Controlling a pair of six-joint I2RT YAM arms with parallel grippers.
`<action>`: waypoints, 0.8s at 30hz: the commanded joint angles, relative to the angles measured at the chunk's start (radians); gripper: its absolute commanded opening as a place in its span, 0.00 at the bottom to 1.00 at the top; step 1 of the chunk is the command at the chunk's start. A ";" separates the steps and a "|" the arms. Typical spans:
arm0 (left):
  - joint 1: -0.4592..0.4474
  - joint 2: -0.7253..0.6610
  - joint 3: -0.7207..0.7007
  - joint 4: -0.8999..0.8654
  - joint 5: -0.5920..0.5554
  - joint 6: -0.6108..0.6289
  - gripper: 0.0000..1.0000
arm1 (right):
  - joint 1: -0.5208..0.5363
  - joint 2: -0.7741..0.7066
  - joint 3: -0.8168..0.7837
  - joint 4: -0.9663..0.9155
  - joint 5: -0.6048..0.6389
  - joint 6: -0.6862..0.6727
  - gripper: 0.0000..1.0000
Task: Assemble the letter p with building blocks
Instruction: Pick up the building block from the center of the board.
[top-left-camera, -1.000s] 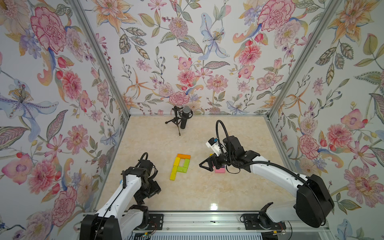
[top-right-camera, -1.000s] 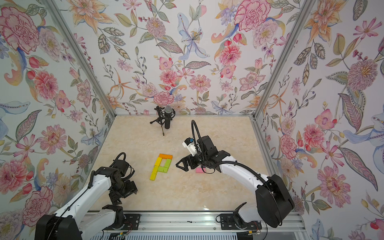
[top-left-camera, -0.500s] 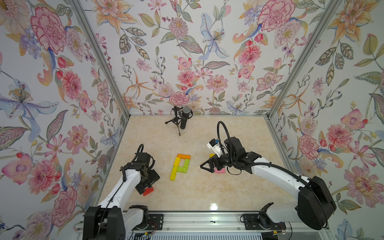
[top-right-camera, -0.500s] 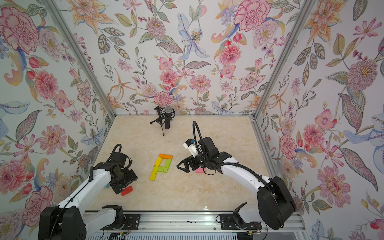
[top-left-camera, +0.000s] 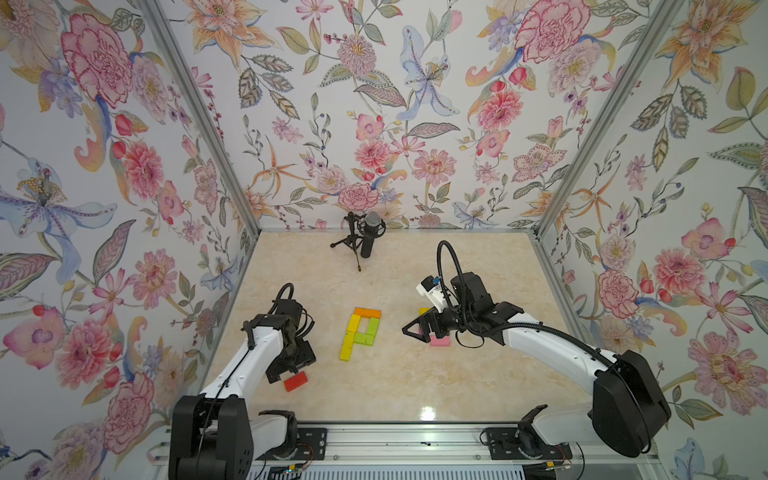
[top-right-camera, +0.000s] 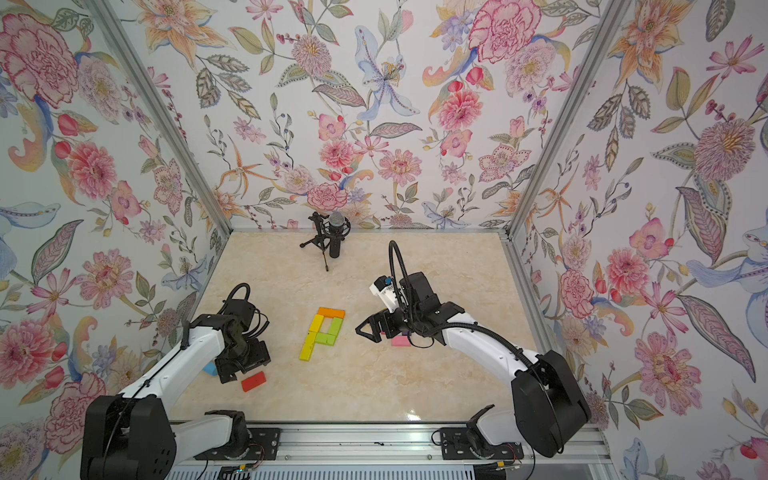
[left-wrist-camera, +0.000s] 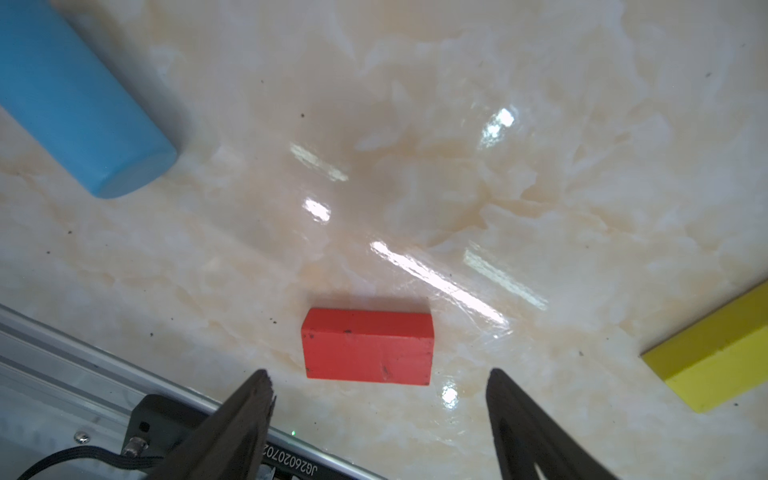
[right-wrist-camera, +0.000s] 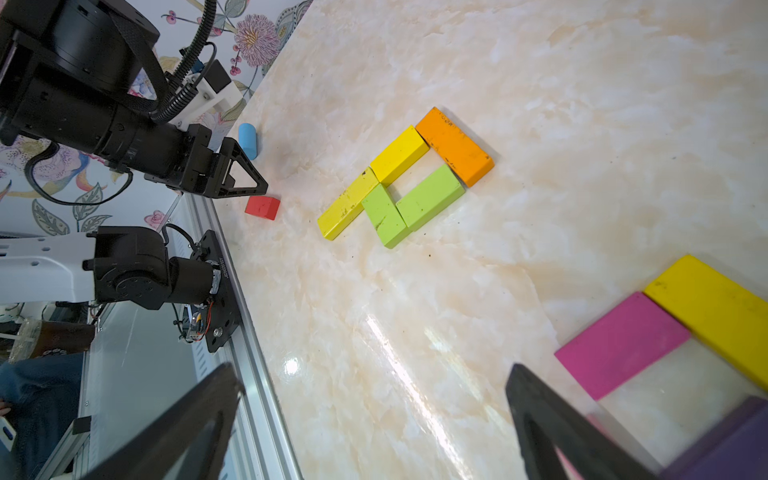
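Near the middle of the surface (top-left-camera: 415, 386) the building blocks (top-left-camera: 347, 349) lie as a P: an orange bar (top-left-camera: 367, 312) across the top, two yellow bars (top-left-camera: 354, 323) as stem, two lime green bars (top-left-camera: 372, 326) closing the bowl, all touching. At 7 o'clock from the P a red block (top-left-camera: 296, 381) lies flat, just ahead of the left gripper (left-wrist-camera: 378, 376), whose jaws stand apart, empty. A blue cylinder (top-right-camera: 210, 368) rests at 9 o'clock of the red block. At 3 o'clock of the P the right gripper (right-wrist-camera: 374, 372) hangs released and empty, near a pink bar (top-left-camera: 439, 340), a magenta bar (right-wrist-camera: 619, 345), a long yellow bar (right-wrist-camera: 715, 307) and a purple bar (right-wrist-camera: 731, 440).
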 joint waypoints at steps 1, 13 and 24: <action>0.005 -0.008 -0.043 0.009 0.018 0.061 0.82 | -0.007 0.016 -0.018 0.016 -0.023 -0.010 1.00; -0.019 -0.017 -0.089 0.052 0.032 0.026 0.82 | -0.008 0.011 -0.025 0.024 -0.029 -0.006 1.00; -0.022 -0.007 -0.150 0.136 0.036 -0.055 0.81 | -0.013 -0.006 -0.034 0.026 -0.034 -0.006 1.00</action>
